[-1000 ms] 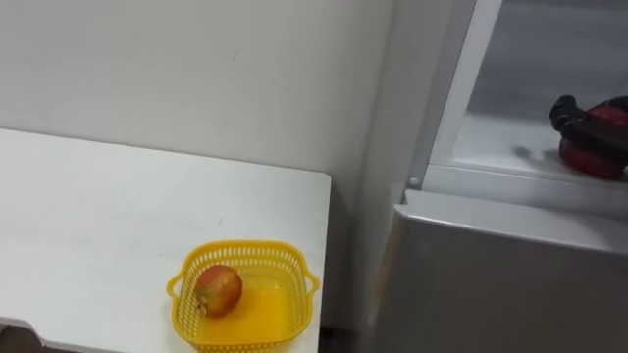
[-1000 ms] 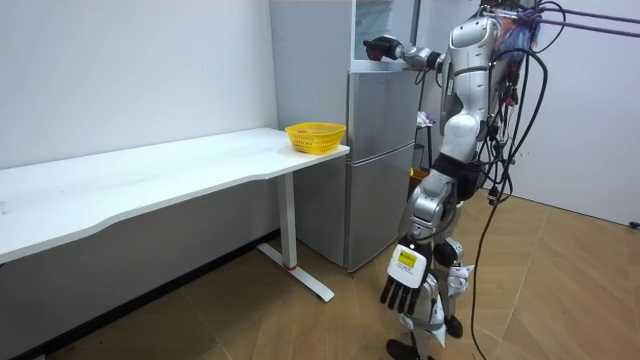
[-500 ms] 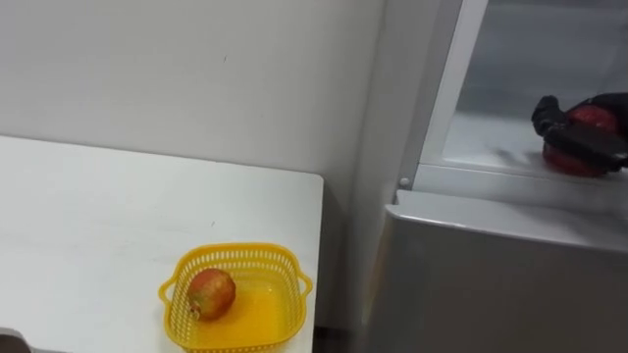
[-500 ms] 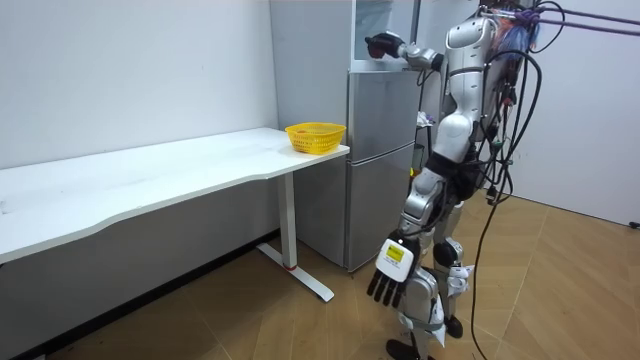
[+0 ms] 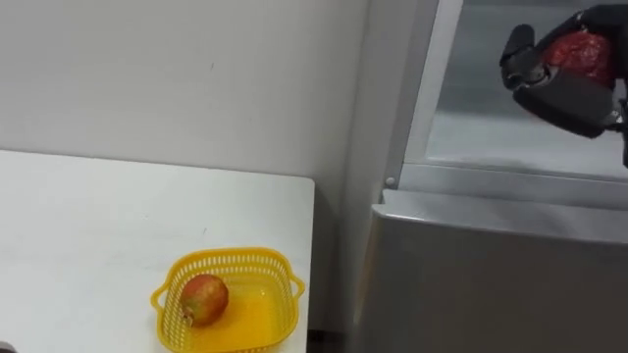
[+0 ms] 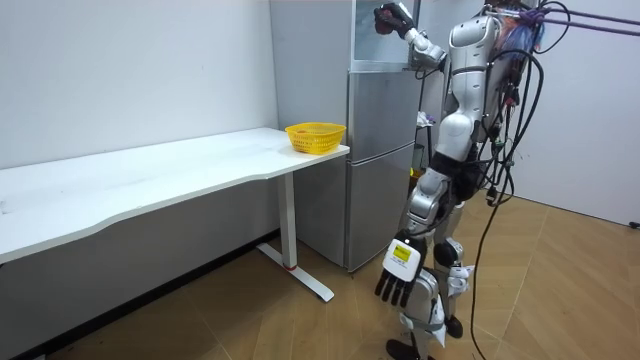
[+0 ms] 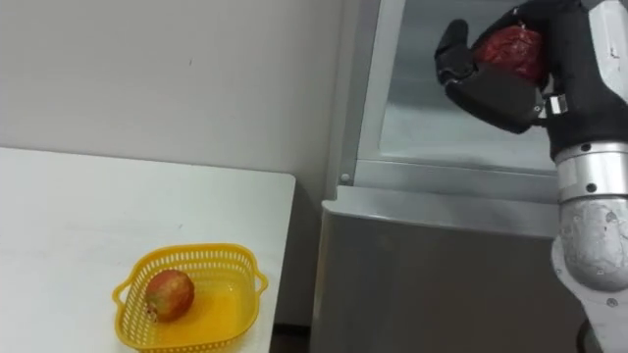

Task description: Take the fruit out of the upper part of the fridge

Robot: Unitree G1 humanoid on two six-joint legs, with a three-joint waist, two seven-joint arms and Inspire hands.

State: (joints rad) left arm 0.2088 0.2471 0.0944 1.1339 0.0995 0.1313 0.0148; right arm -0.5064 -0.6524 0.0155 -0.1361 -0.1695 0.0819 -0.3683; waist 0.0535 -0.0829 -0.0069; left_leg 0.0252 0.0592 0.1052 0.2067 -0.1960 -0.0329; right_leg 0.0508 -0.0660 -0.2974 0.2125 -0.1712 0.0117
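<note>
My right hand (image 5: 561, 90) is raised in front of the open upper fridge compartment (image 5: 510, 147), its fingers curled round a dark red fruit (image 5: 577, 51). The fruit (image 7: 510, 45) is held clear above the compartment's white shelf. In the room view I stand facing the grey fridge (image 6: 380, 170), with the right hand (image 6: 388, 17) up at the top of it. My left hand (image 6: 398, 275) hangs low beside my leg with its fingers straight.
A yellow basket (image 5: 228, 263) sits at the near corner of the white table (image 5: 98, 216) to the left of the fridge, with a red-yellow apple (image 5: 202, 298) in it. The lower fridge door (image 5: 491, 284) is closed. A white wall stands behind the table.
My right hand has lifted the red fruit up off the fridge shelf and drawn it leftward, out towards me. The view has shifted slightly.
</note>
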